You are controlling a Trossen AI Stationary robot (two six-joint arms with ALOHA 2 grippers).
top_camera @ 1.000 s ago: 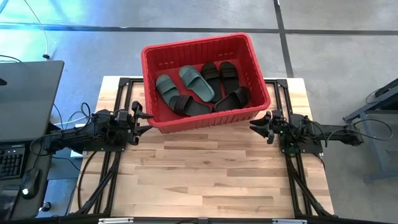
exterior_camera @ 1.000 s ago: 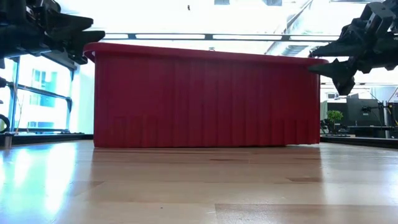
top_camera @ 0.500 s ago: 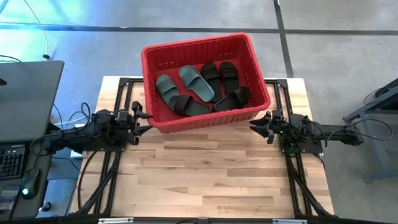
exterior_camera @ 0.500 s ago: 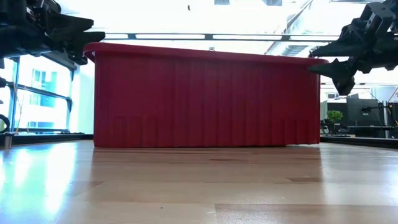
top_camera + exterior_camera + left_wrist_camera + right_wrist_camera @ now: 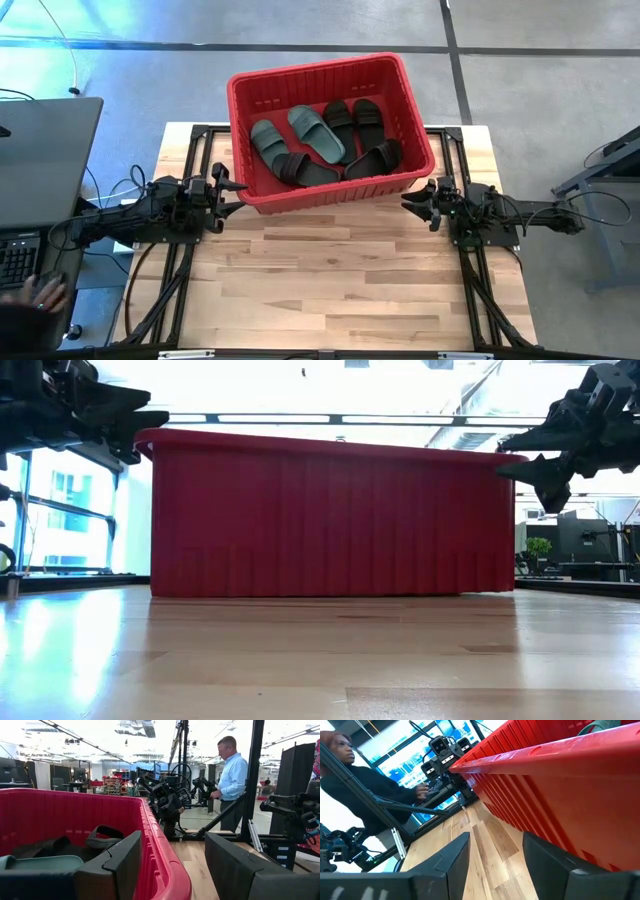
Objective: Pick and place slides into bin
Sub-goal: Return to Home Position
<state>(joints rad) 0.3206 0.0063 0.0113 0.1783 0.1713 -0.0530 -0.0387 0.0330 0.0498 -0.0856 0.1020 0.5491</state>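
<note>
The red bin (image 5: 258,88) stands at the table's far middle. Several slides lie inside it: two sage green ones (image 5: 300,135) at the left, black ones (image 5: 366,118) at the right and one (image 5: 292,165) near the front wall. My left gripper (image 5: 235,197) hovers open at the bin's near left corner, over its rim in the left wrist view (image 5: 165,870). My right gripper (image 5: 412,202) hovers open at the bin's near right corner, beside its wall (image 5: 570,800). Both are empty.
Bare wooden tabletop (image 5: 340,280) spreads in front of the bin. A laptop (image 5: 45,150) sits off the table's left, with a person's hand (image 5: 40,295) near a mouse. People stand in the room beyond (image 5: 232,775) (image 5: 355,785).
Neither gripper nor the bin has moved. A person's hand has come into view at the lower left, beside the table.
</note>
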